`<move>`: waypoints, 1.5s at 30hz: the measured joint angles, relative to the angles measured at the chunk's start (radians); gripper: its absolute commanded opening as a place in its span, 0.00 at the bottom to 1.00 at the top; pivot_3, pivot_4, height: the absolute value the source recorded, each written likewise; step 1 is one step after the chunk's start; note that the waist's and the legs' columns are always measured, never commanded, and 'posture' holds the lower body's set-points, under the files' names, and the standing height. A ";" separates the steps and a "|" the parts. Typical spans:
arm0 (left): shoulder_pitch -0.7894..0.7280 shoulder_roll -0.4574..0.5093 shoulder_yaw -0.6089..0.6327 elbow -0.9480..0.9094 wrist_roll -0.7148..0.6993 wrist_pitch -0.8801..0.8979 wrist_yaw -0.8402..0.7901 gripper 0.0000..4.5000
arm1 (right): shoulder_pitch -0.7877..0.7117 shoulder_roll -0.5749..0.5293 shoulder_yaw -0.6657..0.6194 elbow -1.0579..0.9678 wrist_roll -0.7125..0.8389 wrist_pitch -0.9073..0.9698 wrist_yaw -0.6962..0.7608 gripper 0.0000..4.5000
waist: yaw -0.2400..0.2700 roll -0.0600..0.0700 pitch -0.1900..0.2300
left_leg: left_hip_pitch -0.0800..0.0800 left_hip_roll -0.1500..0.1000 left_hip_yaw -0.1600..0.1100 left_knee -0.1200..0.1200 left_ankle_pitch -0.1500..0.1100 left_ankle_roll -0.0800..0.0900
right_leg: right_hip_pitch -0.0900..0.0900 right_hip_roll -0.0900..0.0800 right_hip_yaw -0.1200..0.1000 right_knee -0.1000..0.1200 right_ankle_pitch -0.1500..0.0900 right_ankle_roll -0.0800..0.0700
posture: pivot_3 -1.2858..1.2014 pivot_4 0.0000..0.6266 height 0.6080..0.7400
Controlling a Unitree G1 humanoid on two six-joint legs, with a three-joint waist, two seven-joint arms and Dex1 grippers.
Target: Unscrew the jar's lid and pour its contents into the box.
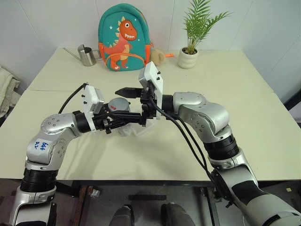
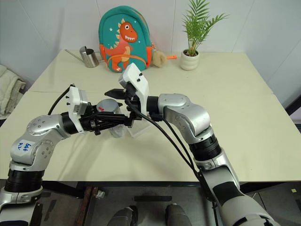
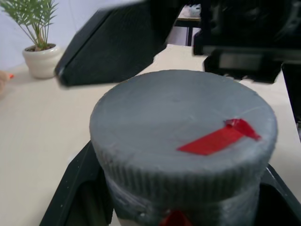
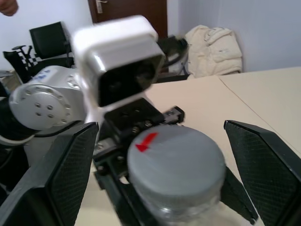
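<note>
My left gripper [image 1: 123,120] is shut on the small clear jar [image 2: 115,129] and holds it upright above the table's middle. The grey lid [image 1: 117,104] with its red mark sits on the jar; it appears close up in the left wrist view [image 3: 183,136]. My right gripper [image 4: 160,141] comes in from the right, open, with one black finger [image 4: 61,174] on each side of the lid and a gap to it on both sides. The clear shallow box [image 2: 140,132] lies on the table just under and behind the two grippers, partly hidden by them.
A teal dinosaur backpack [image 1: 123,37], a steel watering can [image 1: 86,55], a plush toy [image 1: 157,56] and a potted plant [image 1: 188,57] stand along the far side of the beige table [image 1: 235,117]. A pale cloth [image 1: 7,87] lies off the table's left.
</note>
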 measured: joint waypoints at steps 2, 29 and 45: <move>0.000 0.000 0.000 0.000 0.000 -0.001 -0.004 0.52 | 0.000 0.003 0.000 0.002 -0.005 -0.002 0.000 1.00 | 0.000 0.000 0.000 | 0.000 0.000 0.000 0.000 0.000 0.000 | 0.000 0.000 0.000 0.000 0.000 0.000 | 0.52 0.24 1.00; -0.028 0.002 -0.044 -0.012 -0.007 -0.094 -0.187 0.52 | 0.005 -0.066 -0.013 0.098 0.004 -0.162 0.357 0.56 | -0.011 0.000 0.000 | 0.000 -0.001 0.001 0.000 0.000 0.000 | 0.001 0.001 -0.003 -0.001 0.001 0.001 | 0.52 0.24 1.00; -0.022 0.018 -0.066 -0.007 -0.005 -0.095 -0.256 0.52 | -0.092 -0.076 -0.014 0.224 0.007 -0.198 0.574 0.99 | -0.014 0.000 0.000 | 0.004 0.001 0.000 0.000 0.000 0.000 | 0.004 0.001 0.000 -0.001 0.001 0.001 | 0.52 0.24 1.00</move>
